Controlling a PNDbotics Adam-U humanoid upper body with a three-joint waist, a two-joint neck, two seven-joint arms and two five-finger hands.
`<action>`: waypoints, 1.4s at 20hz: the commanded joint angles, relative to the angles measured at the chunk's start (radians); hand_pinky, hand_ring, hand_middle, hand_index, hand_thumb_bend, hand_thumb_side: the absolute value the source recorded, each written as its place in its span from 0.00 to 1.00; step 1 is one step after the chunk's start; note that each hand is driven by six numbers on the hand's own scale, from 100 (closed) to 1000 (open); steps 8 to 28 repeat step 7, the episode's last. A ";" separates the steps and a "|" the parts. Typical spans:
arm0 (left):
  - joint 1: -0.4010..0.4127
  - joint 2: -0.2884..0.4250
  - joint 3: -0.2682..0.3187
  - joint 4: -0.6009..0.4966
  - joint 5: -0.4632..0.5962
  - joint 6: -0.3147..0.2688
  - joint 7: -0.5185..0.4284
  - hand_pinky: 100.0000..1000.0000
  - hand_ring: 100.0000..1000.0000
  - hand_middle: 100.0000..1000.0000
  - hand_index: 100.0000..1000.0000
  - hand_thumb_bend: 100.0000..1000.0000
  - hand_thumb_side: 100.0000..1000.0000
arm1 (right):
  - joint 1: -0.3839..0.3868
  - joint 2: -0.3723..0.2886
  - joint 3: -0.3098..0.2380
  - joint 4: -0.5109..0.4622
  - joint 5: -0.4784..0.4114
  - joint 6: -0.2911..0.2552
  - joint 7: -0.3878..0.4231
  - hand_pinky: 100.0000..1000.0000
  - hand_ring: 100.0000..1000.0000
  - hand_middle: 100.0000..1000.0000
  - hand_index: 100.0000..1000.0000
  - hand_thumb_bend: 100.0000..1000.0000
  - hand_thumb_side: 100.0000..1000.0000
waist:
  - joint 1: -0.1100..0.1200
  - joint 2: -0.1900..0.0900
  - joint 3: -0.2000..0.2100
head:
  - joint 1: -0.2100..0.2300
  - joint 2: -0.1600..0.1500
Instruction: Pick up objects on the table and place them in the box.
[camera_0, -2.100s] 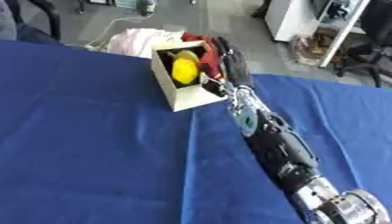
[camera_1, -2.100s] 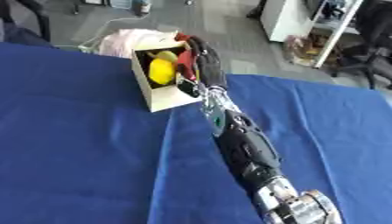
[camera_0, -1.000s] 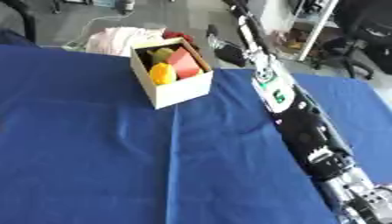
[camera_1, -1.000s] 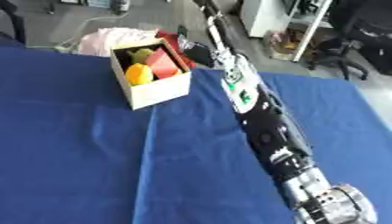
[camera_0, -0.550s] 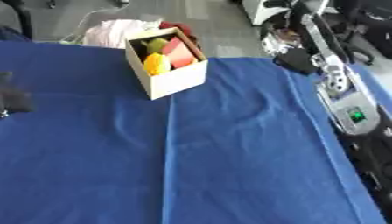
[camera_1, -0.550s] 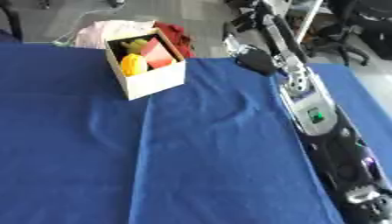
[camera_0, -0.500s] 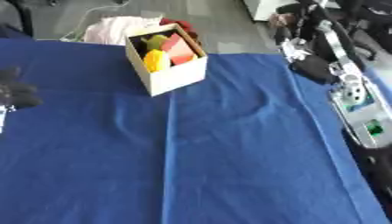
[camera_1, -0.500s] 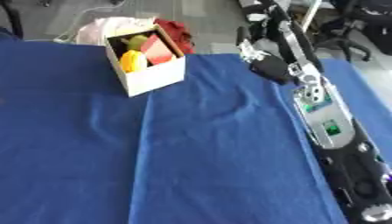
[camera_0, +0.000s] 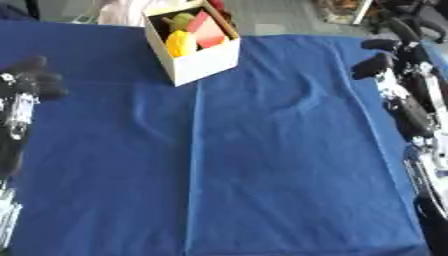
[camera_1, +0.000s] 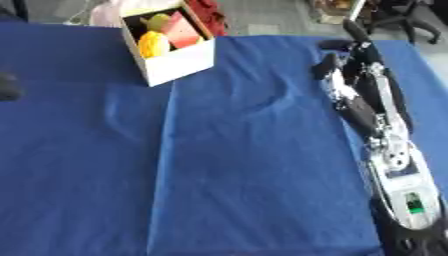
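Note:
A cream box (camera_0: 203, 54) stands on the blue cloth at the far middle-left, with one corner towards me. Inside it lie a yellow object (camera_0: 180, 43), a green one (camera_0: 183, 21) and a red-pink block (camera_0: 208, 31). I see no loose object on the cloth. My right hand (camera_0: 395, 56) hovers near the table's right edge, well to the right of the box, open and holding nothing. By the left edge sits my left hand (camera_0: 33, 80), with relaxed fingers pointing towards the middle of the table, also holding nothing.
The blue cloth (camera_0: 262, 165) covers the whole table and has a few soft folds near the middle. Behind the box lie a pale pink bundle (camera_1: 107, 12) and something red (camera_1: 206, 10). An office chair (camera_1: 404, 14) stands beyond the far right corner.
My right hand has pulled back from the box to the table's right side and risen. My left hand has come into view at the left edge. The camera has shifted too.

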 joint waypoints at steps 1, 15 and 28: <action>-0.002 -0.008 0.011 -0.005 -0.012 -0.010 0.002 0.67 0.59 0.60 0.80 0.00 0.77 | 0.028 0.018 -0.002 -0.049 -0.034 0.004 0.000 0.56 0.57 0.68 0.99 0.00 0.47 | 0.018 -0.013 -0.003 | 0.030 0.010; 0.005 -0.017 0.013 0.000 -0.025 -0.017 0.007 0.67 0.60 0.61 0.79 0.00 0.77 | 0.091 0.028 0.003 -0.059 -0.051 0.008 0.002 0.55 0.55 0.66 0.99 0.00 0.47 | 0.032 0.001 -0.019 | 0.091 0.010; 0.005 -0.017 0.013 0.000 -0.025 -0.017 0.007 0.67 0.60 0.61 0.79 0.00 0.77 | 0.091 0.028 0.003 -0.059 -0.051 0.008 0.002 0.55 0.55 0.66 0.99 0.00 0.47 | 0.032 0.001 -0.019 | 0.091 0.010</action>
